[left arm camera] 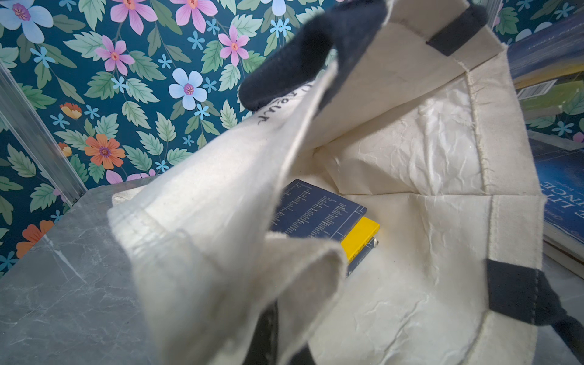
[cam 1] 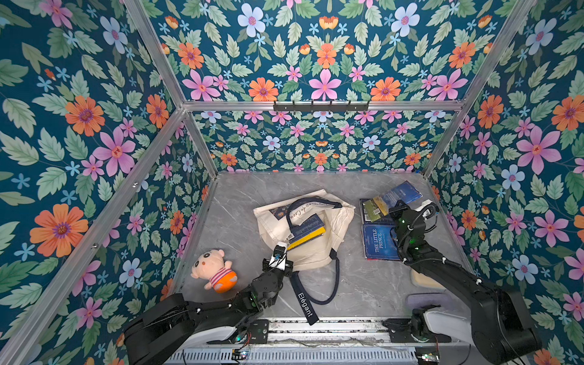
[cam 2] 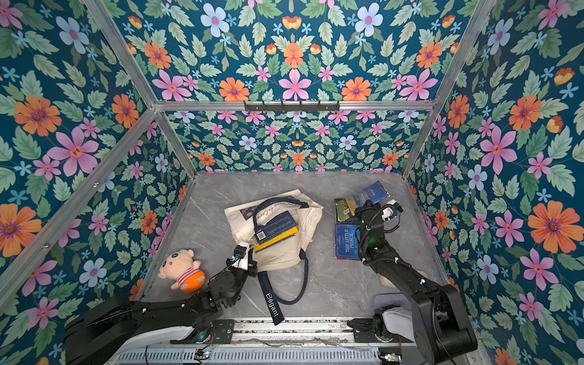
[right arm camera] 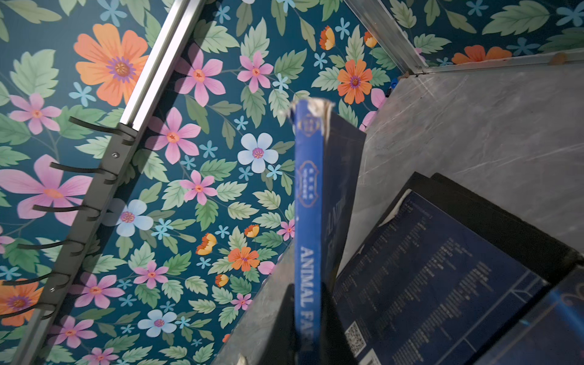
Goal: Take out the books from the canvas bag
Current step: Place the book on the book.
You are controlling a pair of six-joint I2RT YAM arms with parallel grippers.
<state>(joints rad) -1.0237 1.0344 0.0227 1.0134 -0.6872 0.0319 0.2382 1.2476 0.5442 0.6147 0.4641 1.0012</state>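
Observation:
The cream canvas bag (cam 1: 311, 256) (cam 2: 279, 257) lies on its side mid-table, mouth toward the left arm. My left gripper (cam 1: 284, 247) (cam 2: 246, 248) is shut on the bag's near rim (left arm camera: 205, 221) and holds the mouth up; fabric covers its fingers. Inside lie a dark blue book (left arm camera: 316, 211) (cam 1: 308, 226) and a yellow book (left arm camera: 360, 234) beneath it. My right gripper (cam 1: 398, 207) (right arm camera: 308, 316) is shut on a blue book (right arm camera: 308, 189) (cam 1: 403, 191), gripped by its spine above the far right of the table. Below it lie a dark blue book (cam 1: 376, 207) and The Little Prince (cam 1: 379, 241).
A pink plush doll (cam 1: 215, 270) lies front left beside the left arm. The bag's navy Elégant strap (cam 1: 305, 305) trails to the front edge. A cream block (cam 1: 420, 279) and a lavender pad (cam 1: 426, 300) sit under the right arm. Floral walls enclose the table; a hook rail (cam 1: 320, 106) hangs on the back wall.

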